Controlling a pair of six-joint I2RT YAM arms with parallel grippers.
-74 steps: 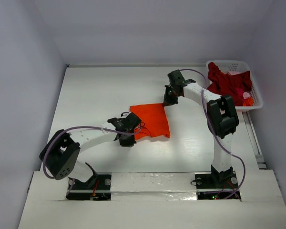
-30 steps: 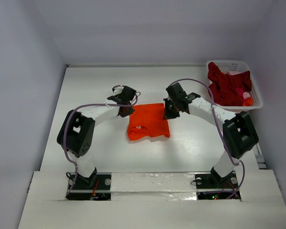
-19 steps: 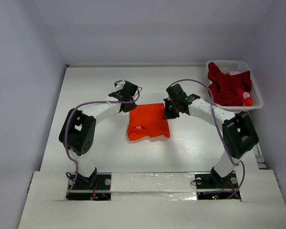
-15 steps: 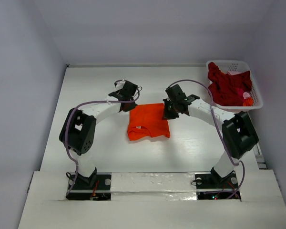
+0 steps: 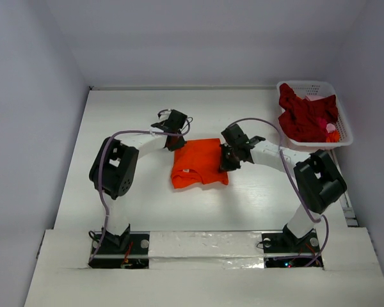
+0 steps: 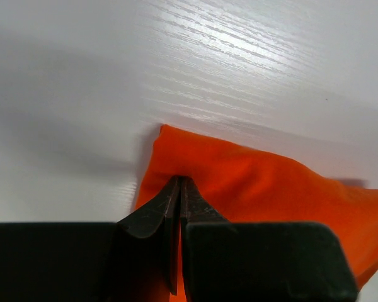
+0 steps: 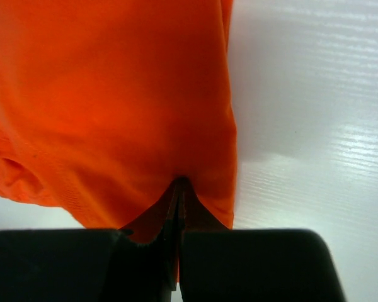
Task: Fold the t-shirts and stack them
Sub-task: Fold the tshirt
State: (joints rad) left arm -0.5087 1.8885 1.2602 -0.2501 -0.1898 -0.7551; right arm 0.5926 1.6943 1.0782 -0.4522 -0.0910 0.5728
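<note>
Top view: we look down on the whole table [image 5: 128, 109] from afar. Wrist views: close, low. All share the shirt [image 5: 200, 165].

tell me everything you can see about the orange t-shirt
The orange t-shirt is bright, plain, soft cloth, folded into a rough rectangle with the neck opening showing near its front left corner. It lies flat around the middle of the white table, well apart from the basket. The left gripper has its shut fingers on the far left corner, and the right gripper has its shut fingers on the right edge; the cloth lies smooth under both.
</note>
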